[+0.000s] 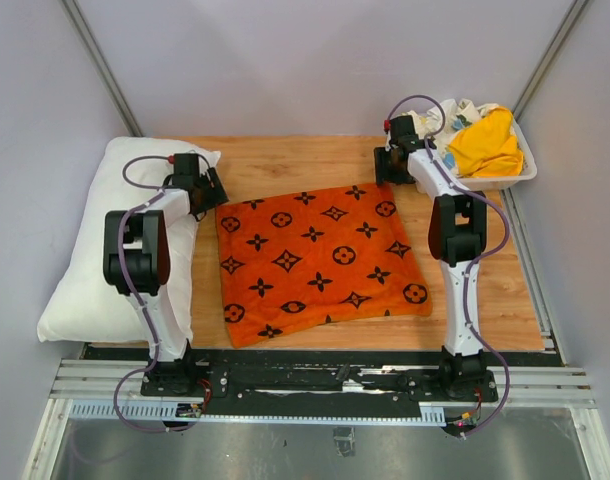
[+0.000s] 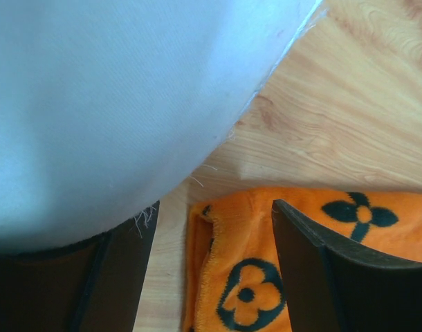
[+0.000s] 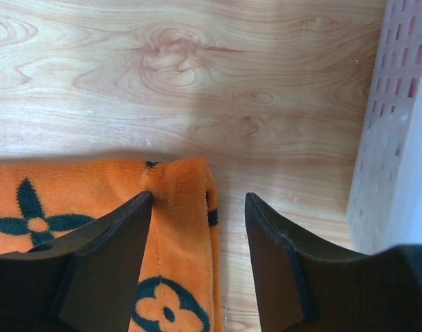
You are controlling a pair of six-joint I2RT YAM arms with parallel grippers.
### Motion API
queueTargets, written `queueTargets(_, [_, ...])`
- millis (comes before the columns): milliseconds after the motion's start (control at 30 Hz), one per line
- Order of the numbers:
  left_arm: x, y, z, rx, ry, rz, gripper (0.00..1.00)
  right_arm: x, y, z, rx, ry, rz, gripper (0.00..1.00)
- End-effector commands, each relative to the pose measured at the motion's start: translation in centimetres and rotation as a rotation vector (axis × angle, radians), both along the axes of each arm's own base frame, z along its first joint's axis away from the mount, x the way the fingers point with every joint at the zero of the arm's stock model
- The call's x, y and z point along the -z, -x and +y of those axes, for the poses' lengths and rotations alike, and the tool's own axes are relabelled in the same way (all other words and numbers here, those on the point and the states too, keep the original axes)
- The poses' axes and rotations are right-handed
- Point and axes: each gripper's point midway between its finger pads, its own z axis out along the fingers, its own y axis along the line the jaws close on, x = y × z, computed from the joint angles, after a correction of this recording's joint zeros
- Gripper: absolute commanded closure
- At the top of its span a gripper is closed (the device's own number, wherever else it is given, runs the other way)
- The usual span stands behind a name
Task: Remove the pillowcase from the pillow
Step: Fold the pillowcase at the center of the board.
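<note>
The pillowcase (image 1: 320, 262) lies spread flat in the middle of the table (image 1: 285, 160), empty and off the pillow (image 1: 85, 260). The pillow rests along the table's left side, its left side overhanging the table edge, just beside the pillowcase and apart from it along most of its length. The left gripper (image 1: 211, 194) sits low at the pillowcase's far left corner, between pillow and case. In the left wrist view its jaws stand apart, the gripper (image 2: 214, 207) over that frayed orange corner (image 2: 239, 277). One finger (image 2: 128, 270) is down beside the pillow's bulge (image 2: 114, 104), the other (image 2: 315, 270) is above the printed cloth, and nothing is pinched between them. The right gripper (image 1: 390, 174) is at the far right corner. In the right wrist view its jaws are also apart, somewhat narrower, the gripper (image 3: 197, 197) above the folded corner edge (image 3: 183, 207). Its left finger (image 3: 114, 263) is over the fabric and its right finger (image 3: 280, 263) over bare wood, with no grip on the cloth. A white perforated basket (image 1: 515, 178) stands at the table's far right corner, close to the right gripper, its wall showing at the wrist view's edge (image 3: 387, 124). It holds a crumpled yellow cloth (image 1: 485, 145) and a white printed cloth (image 1: 463, 112).
</note>
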Motion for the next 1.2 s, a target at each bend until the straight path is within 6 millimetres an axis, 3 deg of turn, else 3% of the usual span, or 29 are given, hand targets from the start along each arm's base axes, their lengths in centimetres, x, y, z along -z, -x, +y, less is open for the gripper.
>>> queueTargets(0, [2.7, 1.4, 1.5, -0.031, -0.043, 0.076, 0.32, 2.5, 0.1, -3.0, 0.055, 0.051, 0.051, 0.44])
queueTargets(233, [3.1, 1.6, 2.4, -0.055, -0.126, 0.108, 0.42, 2.7, -0.4, -0.4, -0.002, -0.081, 0.042, 0.46])
queueTargets(500, [3.6, 0.6, -0.1, 0.006, -0.099, 0.088, 0.54, 2.6, -0.3, 1.4, -0.065, -0.111, 0.043, 0.54])
queueTargets(633, [3.4, 0.1, -0.9, 0.026, -0.064, 0.076, 0.64, 2.5, -0.2, 1.3, -0.068, -0.1, 0.047, 0.64])
queueTargets(733, [2.1, -0.9, -1.0, 0.027, -0.061, 0.039, 0.66, 1.8, -0.2, 1.3, -0.071, -0.101, 0.035, 0.74])
queueTargets(800, [0.8, -2.1, -1.1, 0.034, -0.062, 0.013, 0.8, 0.8, -0.5, 1.2, -0.069, -0.103, 0.013, 0.77])
queueTargets(833, [0.3, -2.6, -1.1, 0.039, -0.061, 0.001, 0.91, 0.1, -0.6, 1.0, -0.064, -0.106, -0.002, 0.83])
queueTargets(900, [-1.0, -4.0, -1.4, 0.056, -0.053, -0.034, 0.99, -1.6, -0.9, 1.0, -0.058, -0.127, -0.034, 0.98])
queueTargets(1167, [-5.2, -8.8, -2.1, 0.104, -0.034, -0.13, 1.0, -10.3, -1.8, -0.3, -0.037, -0.217, -0.216, 0.99])
